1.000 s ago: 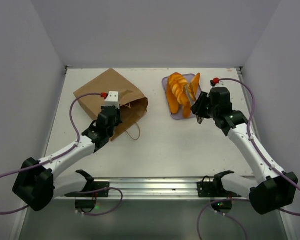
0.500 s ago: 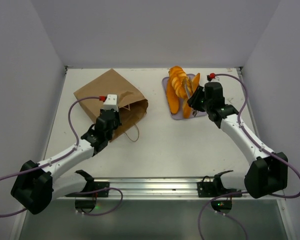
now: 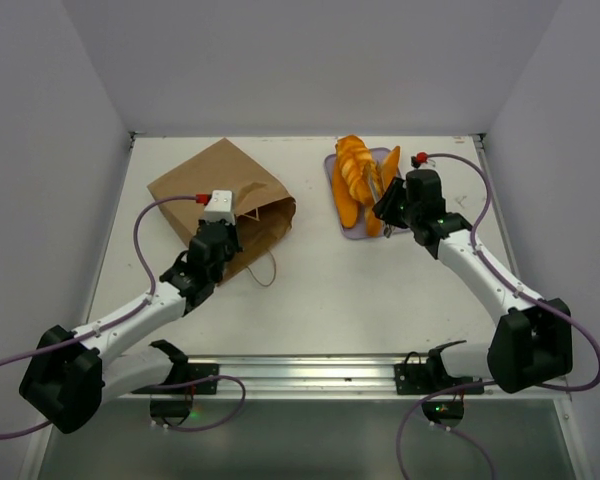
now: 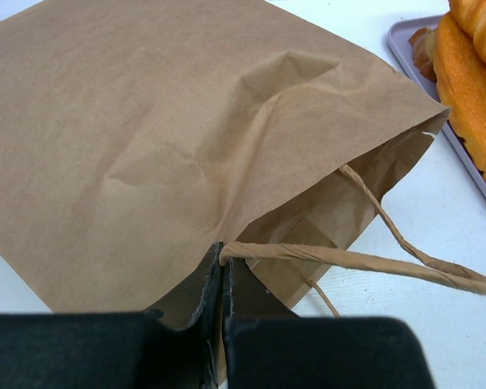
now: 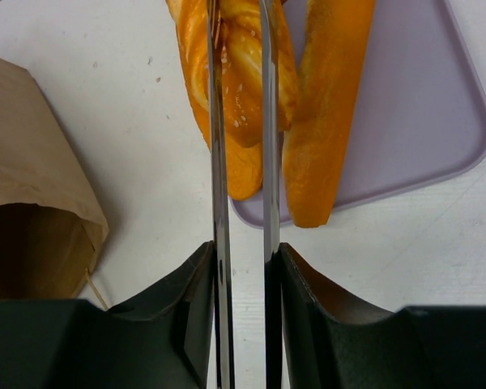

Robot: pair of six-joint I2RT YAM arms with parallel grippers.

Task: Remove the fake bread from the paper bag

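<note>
The brown paper bag (image 3: 215,190) lies flat at the back left with its mouth facing right. It fills the left wrist view (image 4: 146,138). My left gripper (image 3: 225,228) (image 4: 223,261) is shut on the bag's upper mouth edge, where a string handle (image 4: 364,261) starts. No bread shows inside the mouth. Several orange-golden bread pieces (image 3: 353,180) lie on the lavender tray (image 3: 352,232) (image 5: 421,105). My right gripper (image 3: 388,205) (image 5: 241,251) is shut on metal tongs (image 5: 219,162). The tong blades flank a seeded loaf (image 5: 241,81) next to a baguette (image 5: 328,105).
White walls close in the table on three sides. A metal rail (image 3: 300,368) runs along the near edge between the arm bases. A second string handle (image 3: 268,268) loops onto the table in front of the bag. The bag's mouth also shows in the right wrist view (image 5: 32,243).
My right gripper with the tongs has moved left and away, over the tray's bread. My left gripper has shifted slightly near the bag mouth and stays shut on it.
</note>
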